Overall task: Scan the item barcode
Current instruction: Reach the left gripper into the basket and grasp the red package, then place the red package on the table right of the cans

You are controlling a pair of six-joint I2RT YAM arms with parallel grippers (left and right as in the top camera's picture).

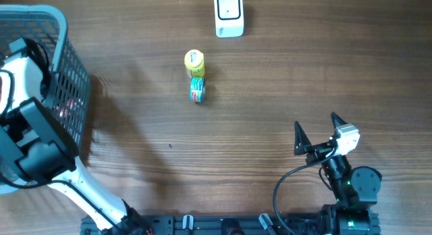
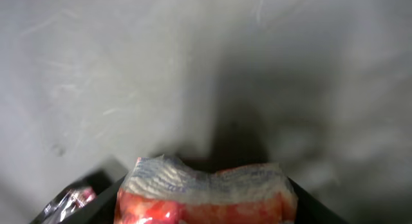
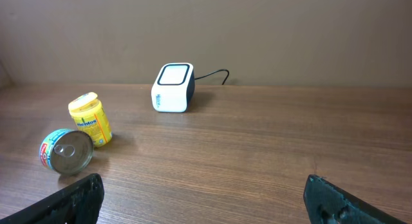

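In the left wrist view a red packet (image 2: 205, 195) with a crinkled white top spans the whole gap between my left gripper's (image 2: 205, 208) black fingers (image 2: 103, 208), its top edge buckled by their hold. This happens down inside the grey basket (image 1: 67, 59), and from overhead the left arm covers the gripper. No barcode shows on the packet. The white scanner (image 1: 229, 14) stands at the far edge of the table, also in the right wrist view as the scanner (image 3: 172, 87). My right gripper (image 1: 316, 134) rests open at the near right with nothing between its fingers.
A yellow can (image 1: 194, 61) and a tin lying on its side (image 1: 197, 90) sit in front of the scanner. A second wrapped packet (image 2: 71, 201) lies in the basket to the left of the held one. The basket's grey floor (image 2: 193, 69) lies behind.
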